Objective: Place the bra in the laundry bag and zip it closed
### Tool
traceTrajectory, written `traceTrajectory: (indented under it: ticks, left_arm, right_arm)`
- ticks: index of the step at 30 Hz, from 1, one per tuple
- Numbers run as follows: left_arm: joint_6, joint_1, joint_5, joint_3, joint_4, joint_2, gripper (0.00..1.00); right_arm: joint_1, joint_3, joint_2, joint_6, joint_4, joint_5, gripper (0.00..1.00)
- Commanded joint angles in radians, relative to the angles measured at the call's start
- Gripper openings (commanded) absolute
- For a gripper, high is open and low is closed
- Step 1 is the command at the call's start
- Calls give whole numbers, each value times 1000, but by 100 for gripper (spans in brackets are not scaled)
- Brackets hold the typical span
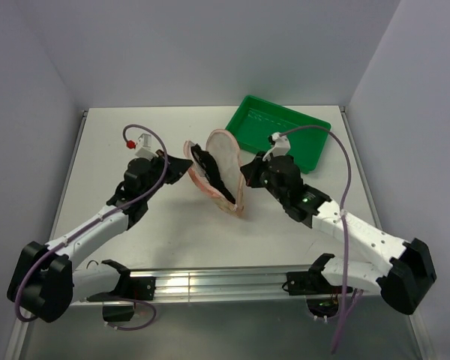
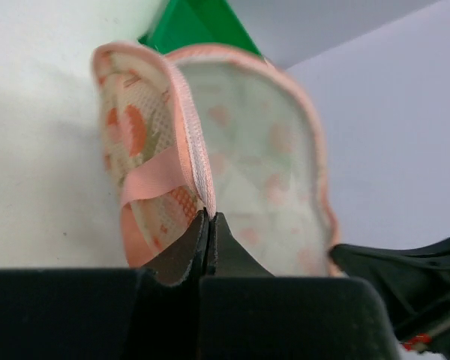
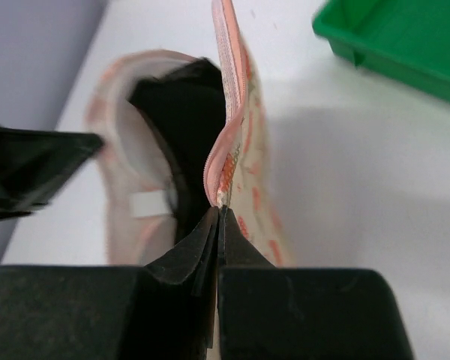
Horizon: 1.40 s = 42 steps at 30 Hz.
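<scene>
The peach-pink laundry bag (image 1: 223, 161) stands open in the middle of the table, its two domed halves spread apart. The black bra (image 1: 210, 171) lies inside it and shows as a dark mass (image 3: 181, 112) in the right wrist view. My left gripper (image 1: 183, 169) is shut on the left half's pink rim (image 2: 196, 161), pinching it at the fingertips (image 2: 208, 215). My right gripper (image 1: 246, 171) is shut on the zip rim (image 3: 229, 90) of the right half, with the zip's end right at its tips (image 3: 221, 208). The bra is hidden in the left wrist view.
A green plastic tray (image 1: 281, 129) sits at the back right, just behind the bag and the right arm. It also shows as the tray's corner (image 2: 193, 22) and the tray's wall (image 3: 394, 41) in the wrist views. White walls close in the table on three sides.
</scene>
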Motion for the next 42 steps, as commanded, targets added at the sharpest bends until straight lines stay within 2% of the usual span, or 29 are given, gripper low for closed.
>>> traceTrajectory:
  ticks: [1, 3, 5, 10, 14, 16, 17, 19, 20, 22, 23, 25, 27, 28, 31, 33, 34, 38, 42]
  left_arm:
    - [51, -35, 46, 107, -39, 17, 0]
    - [40, -26, 46, 91, -22, 33, 0]
    - [37, -20, 52, 46, 74, 24, 0]
    - [65, -11, 1, -1, 49, 97, 0]
    - [36, -2, -11, -145, 110, 122, 0]
    - [51, 5, -36, -166, 76, 109, 1]
    - [65, 8, -72, -175, 55, 108, 8]
    - [72, 20, -95, -190, 32, 97, 30]
    - [82, 23, -95, -201, 23, 85, 48]
    - [103, 25, -94, -210, -26, 28, 69]
    - [112, 25, -89, -212, -52, 1, 71]
    - [131, 18, -66, -221, -112, -105, 71]
    - [151, -12, -77, -251, -273, -233, 68]
    - [151, -27, -79, -252, -274, -274, 68]
    - [128, -104, -49, -285, -411, -412, 53]
    - [102, -176, 24, -302, -465, -456, 49]
    - [83, -202, 50, -307, -470, -458, 45]
    - [86, -342, 164, -275, -493, -379, 43]
    - [118, -481, 115, -220, -487, -319, 43]
  right_arm:
    - [-5, 38, -119, -41, 33, 2, 0]
    - [8, 64, -38, -37, 8, -61, 0]
    - [44, 81, -1, -46, 2, -22, 0]
    - [97, 118, 36, -109, 39, -69, 0]
    - [156, 86, 210, -115, 30, -88, 0]
    - [186, 74, 252, -112, 39, -92, 1]
    - [193, 74, 286, -109, 44, -103, 12]
    - [212, 104, 323, -107, 33, -132, 33]
    - [218, 117, 347, -97, 19, -137, 56]
    - [222, 120, 352, -75, 10, -144, 76]
    - [221, 115, 340, -52, 13, -152, 81]
    - [221, 82, 311, -23, 10, -132, 86]
    - [221, 5, 213, 69, 28, -99, 88]
    - [221, -32, 212, 69, 43, -85, 88]
    - [226, -185, 88, 204, 77, -47, 88]
    - [253, -256, 1, 290, 61, -10, 88]
    - [264, -311, -24, 320, 38, 41, 88]
    - [290, -418, -203, 470, -74, 131, 85]
    - [287, -472, -294, 540, -188, 132, 85]
